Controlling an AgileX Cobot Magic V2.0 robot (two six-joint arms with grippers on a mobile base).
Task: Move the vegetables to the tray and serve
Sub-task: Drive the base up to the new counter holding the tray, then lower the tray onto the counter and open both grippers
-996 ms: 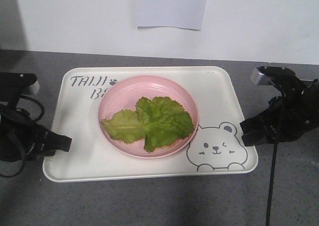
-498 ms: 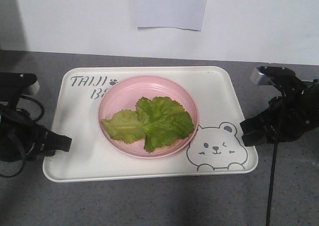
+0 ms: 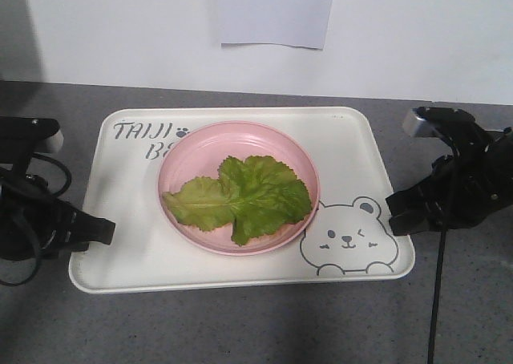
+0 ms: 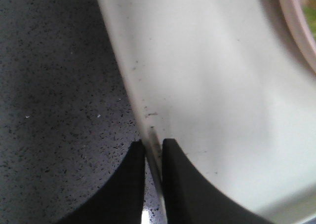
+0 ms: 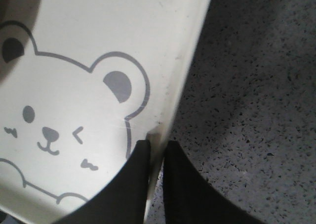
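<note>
1. Nothing has moved in the last second.
2. The vegetables sit on the pink plate in the middle of the tray.
3. The left gripper and right gripper each pinch a tray edge, holding it up off the table, so lowering it to serve looks next.

The left hand sits low at the left side, its two dark fingers drawn nearly together and pinching a thin rim between them. The right hand mirrors it on the opposite side, fingers likewise clamped close on a rim. Both wrists reach inward, cables trailing from each arm.
</note>
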